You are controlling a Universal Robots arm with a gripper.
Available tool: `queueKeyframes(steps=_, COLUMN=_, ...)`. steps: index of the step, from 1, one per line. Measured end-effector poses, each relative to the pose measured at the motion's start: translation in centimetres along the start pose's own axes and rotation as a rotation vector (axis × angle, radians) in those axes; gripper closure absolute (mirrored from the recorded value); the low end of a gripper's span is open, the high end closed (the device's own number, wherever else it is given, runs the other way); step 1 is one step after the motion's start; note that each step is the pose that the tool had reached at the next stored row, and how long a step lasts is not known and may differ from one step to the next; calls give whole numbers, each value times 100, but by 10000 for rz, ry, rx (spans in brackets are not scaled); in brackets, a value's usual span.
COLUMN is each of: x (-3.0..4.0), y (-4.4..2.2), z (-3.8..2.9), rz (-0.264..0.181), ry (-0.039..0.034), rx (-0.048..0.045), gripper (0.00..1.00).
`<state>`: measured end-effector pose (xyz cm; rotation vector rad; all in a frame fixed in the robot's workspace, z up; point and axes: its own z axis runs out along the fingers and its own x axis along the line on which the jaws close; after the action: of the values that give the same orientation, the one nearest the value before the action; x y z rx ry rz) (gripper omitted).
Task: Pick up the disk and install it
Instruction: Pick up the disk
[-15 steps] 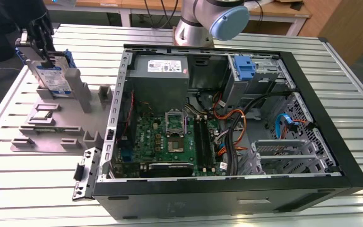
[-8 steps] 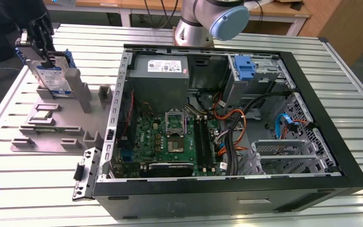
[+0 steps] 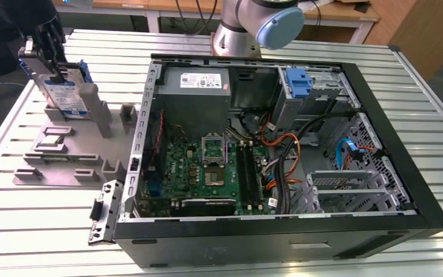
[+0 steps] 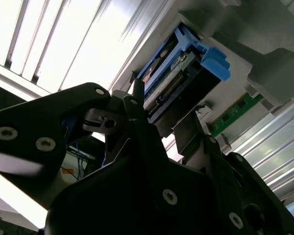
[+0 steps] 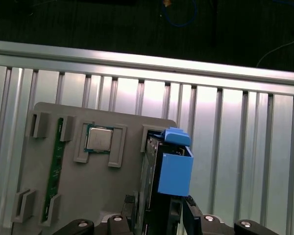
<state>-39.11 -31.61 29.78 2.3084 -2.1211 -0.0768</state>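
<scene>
Gripper [image 3: 46, 55] clamps the disk [image 3: 62, 95], standing upright.

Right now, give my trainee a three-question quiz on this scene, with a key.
1. True or false: the disk stands upright in the grey fixture.
2. What is nearest the gripper? A the disk; B the power supply; C the motherboard.
3. Fill in: the grey fixture sits to the exterior view's ____ of the computer case.
Key: 1 true; 2 A; 3 left.
</scene>
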Motion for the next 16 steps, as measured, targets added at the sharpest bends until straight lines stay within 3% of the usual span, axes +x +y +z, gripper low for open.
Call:
queueKeyframes(steps=8, x=8, y=0, z=7, rz=327, ry=-11, rx=9, gripper=49)
queueKeyframes(steps=16, x=8, y=0, z=8, rz=338, ry=-12, rx=11, gripper=49)
